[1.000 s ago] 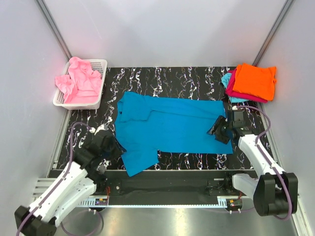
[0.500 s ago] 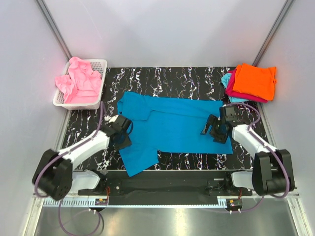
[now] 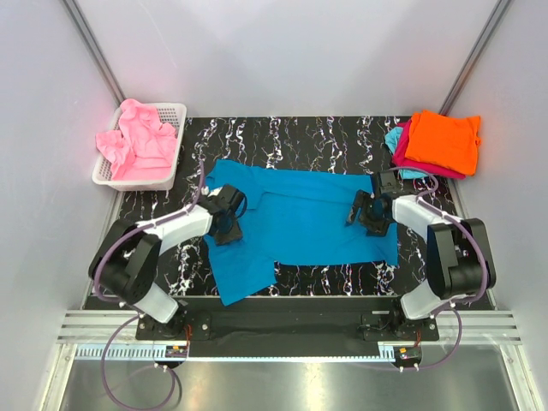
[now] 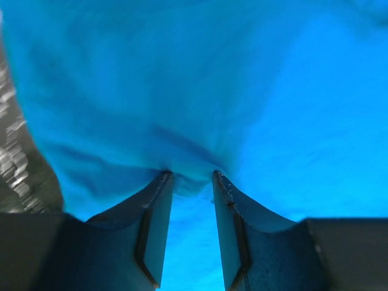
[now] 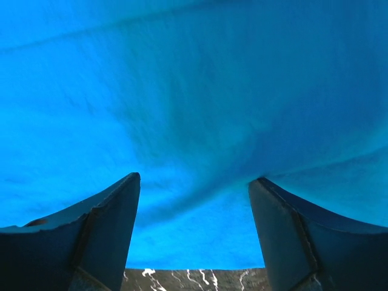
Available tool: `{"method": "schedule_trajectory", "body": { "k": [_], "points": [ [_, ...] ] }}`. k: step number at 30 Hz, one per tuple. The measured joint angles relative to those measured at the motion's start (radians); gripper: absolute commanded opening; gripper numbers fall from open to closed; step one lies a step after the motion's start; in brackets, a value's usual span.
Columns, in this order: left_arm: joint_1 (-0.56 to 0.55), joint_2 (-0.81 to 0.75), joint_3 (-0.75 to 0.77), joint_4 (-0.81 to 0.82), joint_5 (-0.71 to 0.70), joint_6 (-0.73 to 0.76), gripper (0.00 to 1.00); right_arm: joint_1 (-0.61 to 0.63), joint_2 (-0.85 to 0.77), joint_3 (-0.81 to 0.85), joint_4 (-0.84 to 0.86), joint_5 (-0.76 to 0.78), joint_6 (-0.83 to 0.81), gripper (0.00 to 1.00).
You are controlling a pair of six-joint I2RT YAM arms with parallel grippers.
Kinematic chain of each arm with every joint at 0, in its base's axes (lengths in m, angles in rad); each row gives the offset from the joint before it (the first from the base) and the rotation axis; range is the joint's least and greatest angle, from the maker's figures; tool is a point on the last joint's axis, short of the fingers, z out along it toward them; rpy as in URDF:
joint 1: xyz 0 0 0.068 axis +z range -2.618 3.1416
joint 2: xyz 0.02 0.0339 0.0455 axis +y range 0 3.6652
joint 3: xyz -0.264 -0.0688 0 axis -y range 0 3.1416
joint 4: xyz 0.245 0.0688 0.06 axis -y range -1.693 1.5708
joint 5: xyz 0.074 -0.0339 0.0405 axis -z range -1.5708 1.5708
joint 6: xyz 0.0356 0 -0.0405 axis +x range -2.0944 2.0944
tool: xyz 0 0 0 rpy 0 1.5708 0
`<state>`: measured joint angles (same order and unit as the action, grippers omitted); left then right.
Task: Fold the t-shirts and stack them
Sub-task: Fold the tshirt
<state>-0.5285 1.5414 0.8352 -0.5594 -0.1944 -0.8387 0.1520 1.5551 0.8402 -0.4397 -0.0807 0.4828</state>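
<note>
- Teal-blue t-shirt (image 3: 300, 218) lies spread out in the middle of the black marbled surface (image 3: 291, 137). One part of it reaches toward the near edge.
- A second ago the left arm was raised by the shirt's left edge, off the cloth. Now the left end effector (image 3: 227, 214) sits on the left side of the shirt.
- Its fingers (image 4: 159, 200) are close together, with a little bump of blue cloth between the tips.
- The right end effector (image 3: 368, 212) was at the shirt's right edge and has slid a bit further in. Its fingers are spread wide over the cloth and hold nothing.
- I think the fold is just starting. Neither side is grabbed yet.
- The shirt looks soft and thin, with a few small wrinkles.
- Pink t-shirts (image 3: 137, 141) wait in the white basket (image 3: 174, 109). An orange t-shirt (image 3: 443, 141) lies on top of the folded pile at the far right.
</note>
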Motion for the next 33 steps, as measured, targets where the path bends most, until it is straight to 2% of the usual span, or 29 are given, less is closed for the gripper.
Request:
{"method": "schedule_trajectory", "body": {
  "k": [9, 14, 22, 29, 33],
  "points": [
    [0.059, 0.127, 0.114, 0.094, 0.122, 0.005, 0.38, 0.009, 0.140, 0.151, -0.038, 0.019, -0.009, 0.77],
    [0.145, 0.190, 0.184, 0.100, 0.194, 0.021, 0.38, 0.010, 0.260, 0.299, -0.074, 0.030, -0.018, 0.76],
    [0.269, 0.336, 0.364, 0.081, 0.233, 0.061, 0.38, 0.011, 0.426, 0.526, -0.109, 0.039, -0.028, 0.76],
    [0.297, 0.438, 0.506, 0.072, 0.251, 0.083, 0.38, 0.011, 0.508, 0.649, -0.143, 0.065, -0.041, 0.75],
    [0.298, 0.439, 0.506, 0.078, 0.251, 0.089, 0.38, 0.012, 0.507, 0.646, -0.140, 0.069, -0.042, 0.74]
  ]
}}
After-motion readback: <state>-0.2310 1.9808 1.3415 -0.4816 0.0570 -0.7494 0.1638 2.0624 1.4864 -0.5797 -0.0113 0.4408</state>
